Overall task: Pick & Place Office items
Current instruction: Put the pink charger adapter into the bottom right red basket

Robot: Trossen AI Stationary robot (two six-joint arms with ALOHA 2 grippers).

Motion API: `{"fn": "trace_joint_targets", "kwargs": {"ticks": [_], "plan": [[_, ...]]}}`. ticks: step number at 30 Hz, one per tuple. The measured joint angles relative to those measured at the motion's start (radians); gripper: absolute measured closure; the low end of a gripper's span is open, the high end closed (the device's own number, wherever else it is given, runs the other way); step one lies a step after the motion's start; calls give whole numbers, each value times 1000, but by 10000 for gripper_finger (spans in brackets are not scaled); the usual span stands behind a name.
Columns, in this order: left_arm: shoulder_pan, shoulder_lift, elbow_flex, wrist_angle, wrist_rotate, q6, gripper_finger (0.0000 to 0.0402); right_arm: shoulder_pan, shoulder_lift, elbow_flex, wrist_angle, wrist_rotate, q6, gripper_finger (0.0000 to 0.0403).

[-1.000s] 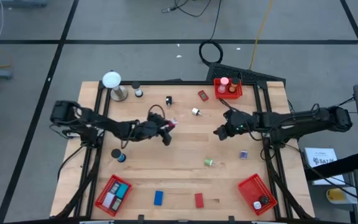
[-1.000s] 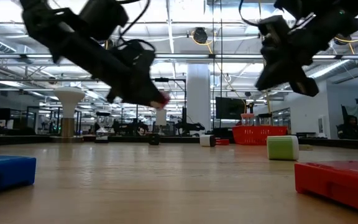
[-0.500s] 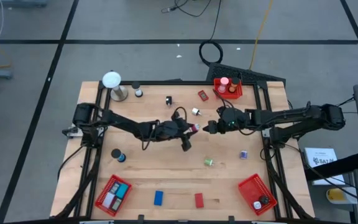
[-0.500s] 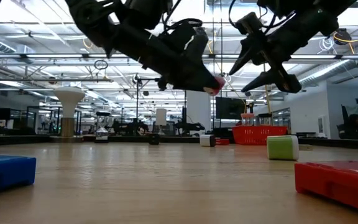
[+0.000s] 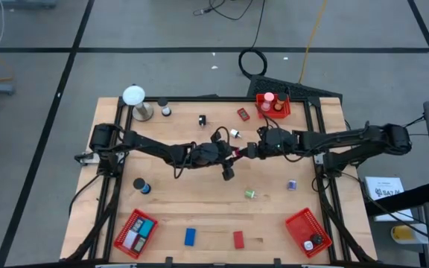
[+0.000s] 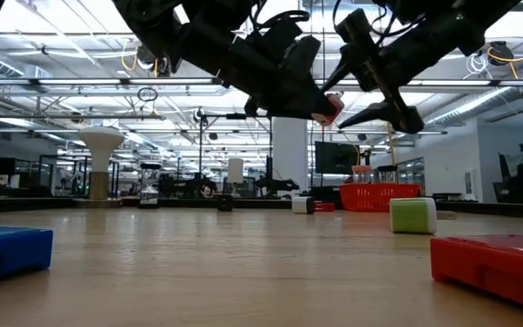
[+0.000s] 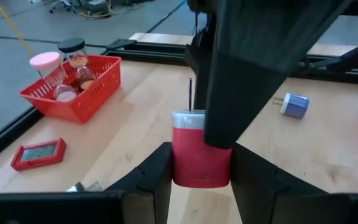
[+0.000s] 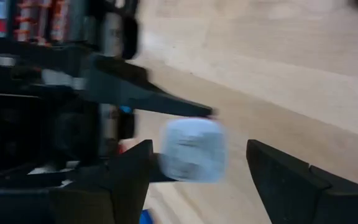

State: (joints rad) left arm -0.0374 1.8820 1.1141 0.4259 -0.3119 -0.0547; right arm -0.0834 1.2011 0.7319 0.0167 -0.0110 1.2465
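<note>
My left gripper [image 5: 232, 154] is shut on a small red piece with a white end [image 7: 197, 160], held high above the middle of the table. My right gripper [image 5: 249, 151] comes at it from the table's right and is open. In the right wrist view the piece's pale end [image 8: 193, 149] shows between its two fingers [image 8: 128, 180]. In the low view the red piece [image 6: 332, 108] hangs where the two grippers meet. I cannot tell whether the right fingers touch it. My left gripper pinches the red body of the piece [image 7: 199, 177] between its two fingers, one on each side. The fingers reach level from the table's left. The white end [image 7: 188, 119] sticks out past the fingertips. The piece is lifted well clear of the table.
Red mesh baskets stand at the far right [image 5: 272, 105], near left [image 5: 135, 231] and near right [image 5: 307, 232]. A white ball on a stand [image 5: 134, 97] is far left. A blue block [image 5: 190, 237], a red block [image 5: 238, 239], a green and white plug-in charger and other pieces lie loose.
My left gripper has carried the red piece toward the table's right, staying above the wood. My right gripper has gone toward the table's left, up to the piece, and has opened.
</note>
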Motion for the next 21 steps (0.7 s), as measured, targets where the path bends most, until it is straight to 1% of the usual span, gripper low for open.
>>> {"fn": "trace_joint_targets", "kwargs": {"ticks": [3,7,9,12,16,19,21], "plan": [[-5,0,0,-5,-4,2,269,0,50,2,64,-38,6,161],[-11,0,3,-15,-6,5,268,0,110,0,134,-41,17,186],[-14,0,4,-12,-7,-3,268,2,116,0,157,-36,17,204],[-18,-1,5,-11,-28,-4,268,13,114,0,154,11,15,234],[-18,-6,6,-13,-21,-43,266,13,99,0,136,12,-4,267],[-13,-22,6,-27,-3,-56,249,13,90,0,125,9,-32,274],[-5,-67,2,-94,2,-72,228,11,86,2,116,14,-64,274]]}}
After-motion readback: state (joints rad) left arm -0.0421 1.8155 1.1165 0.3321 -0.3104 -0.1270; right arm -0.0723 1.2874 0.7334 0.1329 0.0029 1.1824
